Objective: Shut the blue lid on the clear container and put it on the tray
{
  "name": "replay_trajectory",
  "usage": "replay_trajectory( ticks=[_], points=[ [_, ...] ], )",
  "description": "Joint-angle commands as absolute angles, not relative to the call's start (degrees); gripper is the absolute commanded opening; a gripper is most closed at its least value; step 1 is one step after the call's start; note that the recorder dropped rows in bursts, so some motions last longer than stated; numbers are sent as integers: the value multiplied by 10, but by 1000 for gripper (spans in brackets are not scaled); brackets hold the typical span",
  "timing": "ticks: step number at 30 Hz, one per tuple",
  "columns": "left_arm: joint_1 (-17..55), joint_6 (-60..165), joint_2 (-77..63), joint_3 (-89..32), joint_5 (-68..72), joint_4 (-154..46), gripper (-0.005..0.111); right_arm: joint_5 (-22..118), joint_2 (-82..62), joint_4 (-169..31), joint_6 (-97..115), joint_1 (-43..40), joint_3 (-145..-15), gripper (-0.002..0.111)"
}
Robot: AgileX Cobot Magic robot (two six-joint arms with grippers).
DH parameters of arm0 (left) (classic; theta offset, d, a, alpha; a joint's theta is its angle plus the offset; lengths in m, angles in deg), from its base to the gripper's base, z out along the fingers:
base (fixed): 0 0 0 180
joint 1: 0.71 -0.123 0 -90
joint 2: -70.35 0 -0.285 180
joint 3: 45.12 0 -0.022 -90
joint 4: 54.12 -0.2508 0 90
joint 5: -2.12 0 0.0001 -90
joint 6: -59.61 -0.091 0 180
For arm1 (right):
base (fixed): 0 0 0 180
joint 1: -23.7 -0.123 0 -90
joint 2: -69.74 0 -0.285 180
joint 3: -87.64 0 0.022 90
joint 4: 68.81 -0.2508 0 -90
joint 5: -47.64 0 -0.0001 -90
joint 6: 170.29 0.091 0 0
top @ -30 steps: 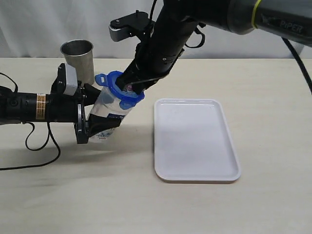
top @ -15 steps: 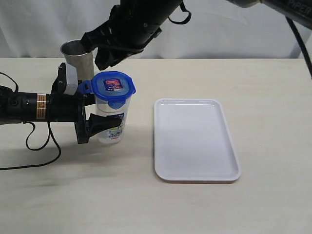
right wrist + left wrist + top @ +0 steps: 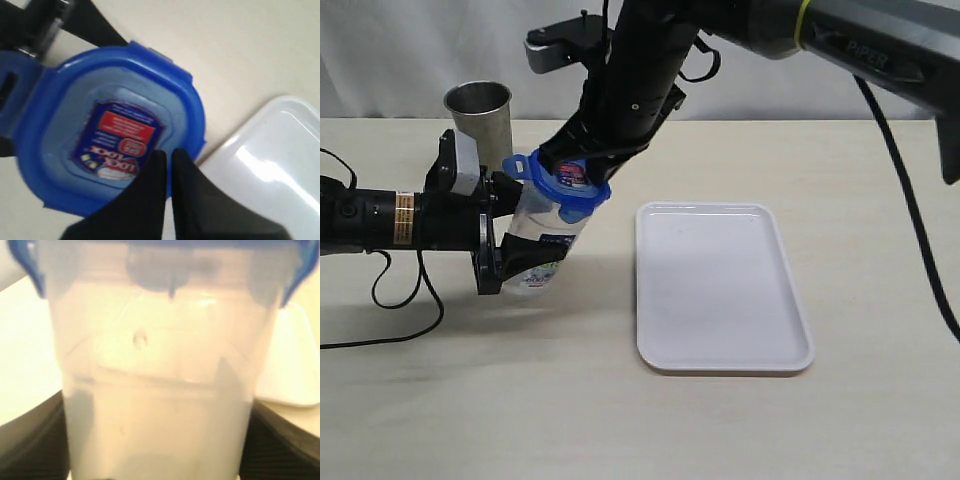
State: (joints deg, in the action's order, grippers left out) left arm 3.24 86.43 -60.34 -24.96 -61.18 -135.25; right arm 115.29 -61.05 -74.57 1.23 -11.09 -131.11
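Beige tabletop (image 3: pixel 470 400); left gripper (image 3: pixel 520 228) clamps the clear container (image 3: pixel 550 222), tilted toward the tray (image 3: pixel 720 290); right gripper (image 3: pixel 165 157), jaws together, bears down on the blue lid (image 3: pixel 552 187).

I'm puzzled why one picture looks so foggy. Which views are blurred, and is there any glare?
Left wrist view: the clear container fills the frame, soft and hazy, out of focus. Right wrist view: the blue lid fairly sharp, the dark right fingers blurred, a bright sheen on the tray. Exterior view: sharp, evenly lit, soft shadows only.
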Motion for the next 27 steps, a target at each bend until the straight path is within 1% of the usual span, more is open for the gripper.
replay_trajectory(
  ticks=[1,13,16,20,22,24,27],
  points=[
    [34,884,-595,-253,-638,-1350,0,1166,-632,-719,20,-110,-1290,5],
    [34,900,-595,-253,-607,-1387,0,1145,-619,-720,20,-110,-1278,5],
    [35,899,-595,-253,-601,-1395,0,1134,-604,-720,29,-110,-1278,14],
    [42,899,-595,-253,-588,-1395,0,1137,-588,-720,35,-108,-1287,30],
    [43,899,-595,-253,-588,-1395,0,1140,-582,-720,45,-106,-1297,36],
    [43,899,-595,-253,-588,-1395,0,1140,-573,-734,53,-105,-1306,39],
    [43,899,-595,-253,-588,-1393,0,1142,-565,-791,49,-104,-1311,39]
  ],
)
